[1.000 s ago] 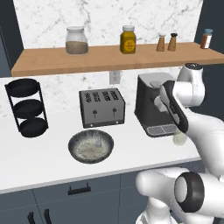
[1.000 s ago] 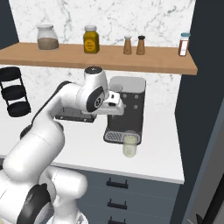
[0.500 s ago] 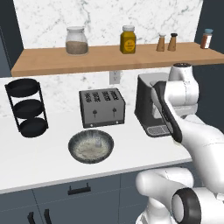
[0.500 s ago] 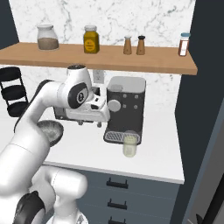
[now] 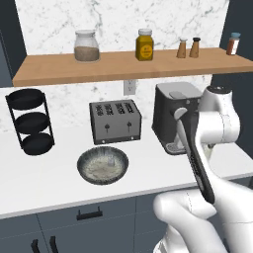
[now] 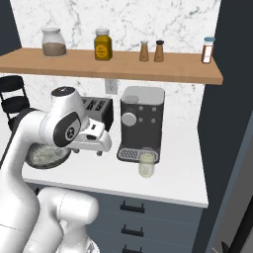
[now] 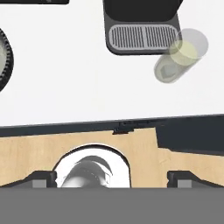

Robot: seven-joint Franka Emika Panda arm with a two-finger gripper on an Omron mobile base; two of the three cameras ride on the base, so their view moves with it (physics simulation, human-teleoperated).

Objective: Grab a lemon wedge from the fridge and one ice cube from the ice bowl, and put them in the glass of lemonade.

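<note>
**Empty hand, tall machine in the sweep path**

The fingers (image 7: 112, 179) stand apart, grasping nothing. The glass of lemonade (image 6: 146, 162) sits near the surface's front edge, just before the coffee machine (image 6: 142, 122); the ice bowl (image 5: 103, 165) lies left. A low swing toward the machine could knock the glass over.
</note>
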